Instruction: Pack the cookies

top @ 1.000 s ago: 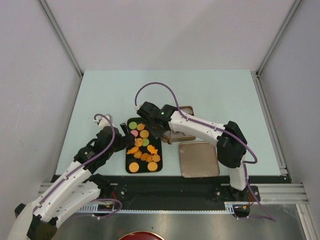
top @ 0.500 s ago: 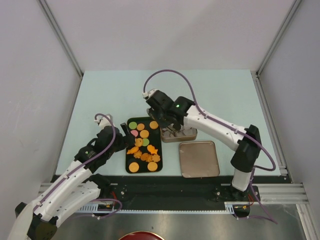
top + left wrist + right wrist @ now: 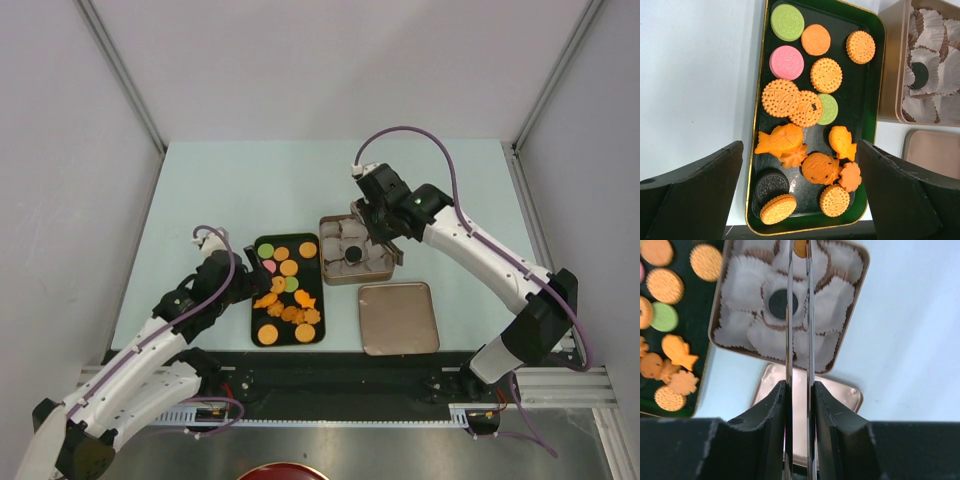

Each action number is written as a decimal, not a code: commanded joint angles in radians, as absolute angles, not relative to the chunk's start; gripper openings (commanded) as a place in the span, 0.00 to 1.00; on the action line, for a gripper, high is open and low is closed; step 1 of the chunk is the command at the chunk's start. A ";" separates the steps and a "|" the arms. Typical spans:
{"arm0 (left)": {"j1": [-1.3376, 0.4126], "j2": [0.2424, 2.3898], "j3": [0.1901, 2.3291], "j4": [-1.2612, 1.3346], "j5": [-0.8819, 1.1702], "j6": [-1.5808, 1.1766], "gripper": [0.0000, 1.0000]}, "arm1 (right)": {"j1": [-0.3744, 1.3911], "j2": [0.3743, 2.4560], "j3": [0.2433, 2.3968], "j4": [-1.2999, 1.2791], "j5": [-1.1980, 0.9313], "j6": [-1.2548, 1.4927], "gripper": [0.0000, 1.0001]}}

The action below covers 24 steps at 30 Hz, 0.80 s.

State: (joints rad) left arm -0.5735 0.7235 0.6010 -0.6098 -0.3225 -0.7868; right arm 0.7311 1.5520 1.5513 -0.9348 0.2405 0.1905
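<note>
finds most of the cookies [image 3: 790, 100] lying flat on the black tray [image 3: 870, 100], round orange, green and pink ones among fish and flower shapes, below the left gripper [image 3: 801, 150] with fingers spread wide and empty. shows the right gripper [image 3: 799, 387] clenched on thin metal tweezers [image 3: 789, 340] that pinch an orange cookie [image 3: 800, 246] at the tips, over one end of the tin [image 3: 888, 70] of white paper cups [image 3: 747, 277]. leaves one dark cookie [image 3: 783, 301] in the middle cup and the lid [image 3: 398, 318] flat just beside the tin.
</note>
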 commanded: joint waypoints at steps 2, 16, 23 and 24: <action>-0.568 0.733 0.617 -0.578 -0.304 -0.799 1.00 | 0.719 1.545 1.529 -0.904 0.199 0.189 0.25; -0.568 0.726 0.601 -0.575 -0.304 -0.799 1.00 | 0.672 1.646 1.539 -0.890 0.149 0.186 0.26; -0.568 0.730 0.589 -0.568 -0.299 -0.796 1.00 | 0.654 1.697 1.558 -0.880 0.141 0.187 0.28; -0.568 0.730 0.591 -0.569 -0.301 -0.796 1.00 | 0.650 1.701 1.562 -0.881 0.140 0.187 0.28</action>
State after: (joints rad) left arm -0.5735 0.7330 0.5980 -0.5995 -0.3077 -0.7864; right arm 0.6617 1.6833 1.5150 -0.9039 0.1490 0.1898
